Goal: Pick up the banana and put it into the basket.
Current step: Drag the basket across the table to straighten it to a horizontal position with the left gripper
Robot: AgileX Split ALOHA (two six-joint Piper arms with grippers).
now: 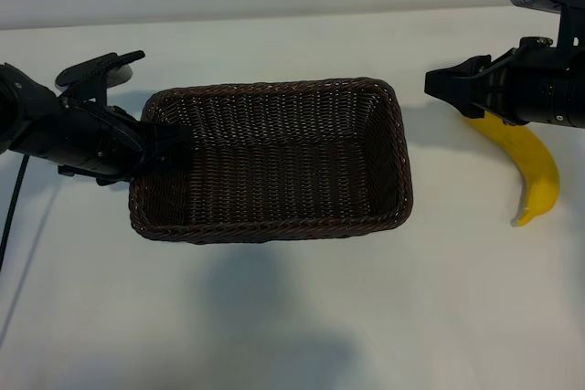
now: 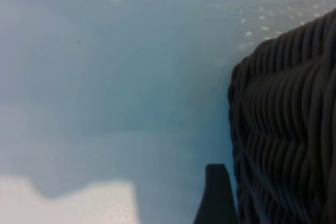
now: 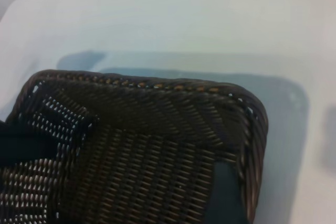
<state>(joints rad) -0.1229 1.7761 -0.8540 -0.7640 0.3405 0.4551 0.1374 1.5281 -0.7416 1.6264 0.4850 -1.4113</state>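
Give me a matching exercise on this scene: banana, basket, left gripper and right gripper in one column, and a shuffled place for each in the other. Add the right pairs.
Things:
1. banana
2. basket
3. left gripper
4. right gripper

Places:
A. at the basket's left end, at its rim
B. in the middle of the table, nothing inside
C. on the table right of the basket, partly under an arm
D. above the table, just right of the basket's far right corner

Pairs: 1-C, 2-B, 3-A, 4-D
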